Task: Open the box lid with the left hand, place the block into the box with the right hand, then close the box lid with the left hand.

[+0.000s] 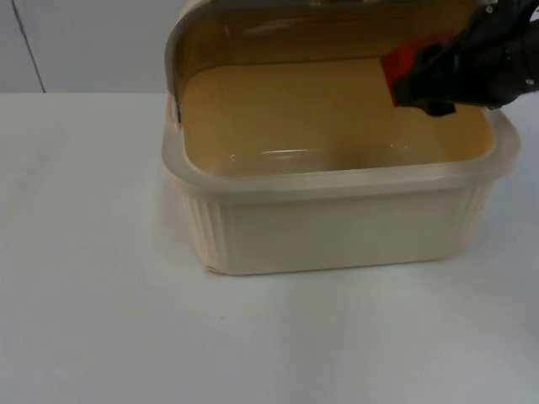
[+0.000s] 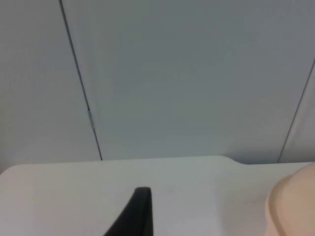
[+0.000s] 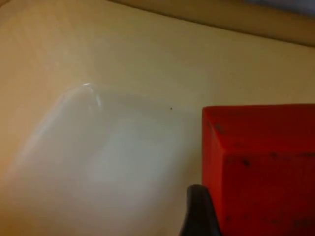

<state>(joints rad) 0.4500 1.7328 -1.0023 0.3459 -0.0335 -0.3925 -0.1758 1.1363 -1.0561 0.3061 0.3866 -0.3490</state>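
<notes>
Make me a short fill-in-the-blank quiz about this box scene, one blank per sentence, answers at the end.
1. The lid of the cream box stands ____.
2. The right gripper holds a block whose colour is ____.
3. The block hangs over the inside of the ____.
4. The left gripper's fingertip hangs over the ____ table.

Answers: open; red; box; white

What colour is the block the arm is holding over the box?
Red; the block shows best in the right wrist view.
</notes>
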